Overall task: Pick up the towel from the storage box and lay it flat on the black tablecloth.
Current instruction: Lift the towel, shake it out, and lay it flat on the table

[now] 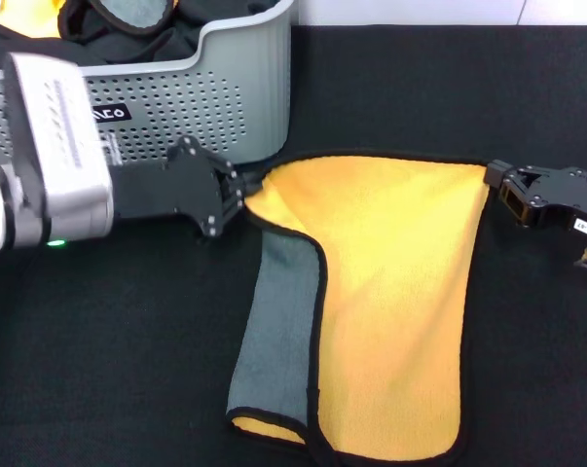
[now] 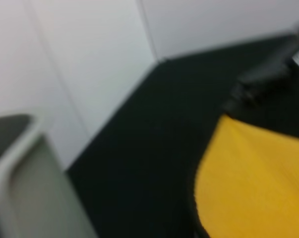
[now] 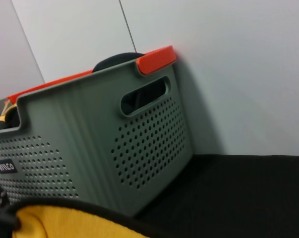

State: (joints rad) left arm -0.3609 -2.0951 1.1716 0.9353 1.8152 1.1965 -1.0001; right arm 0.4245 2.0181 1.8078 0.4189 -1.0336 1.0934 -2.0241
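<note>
The towel [image 1: 390,302] lies yellow-orange side up on the black tablecloth [image 1: 98,341]. Its left edge is folded over and shows a dark grey strip [image 1: 274,331]. My left gripper [image 1: 239,195] is shut on the towel's far left corner, just in front of the storage box [image 1: 244,88]. My right gripper [image 1: 495,185] is shut on the far right corner, low over the cloth. The left wrist view shows the towel [image 2: 258,178], the box [image 2: 35,198] and the right gripper [image 2: 248,91]. The right wrist view shows the box [image 3: 89,148] and the towel's edge [image 3: 65,223].
The box holds dark cloths [image 1: 128,24] and stands at the far left against a white wall [image 1: 420,10]. An orange-red rim [image 3: 156,58] shows along the top of the box. Bare tablecloth lies to the left, right and behind the towel.
</note>
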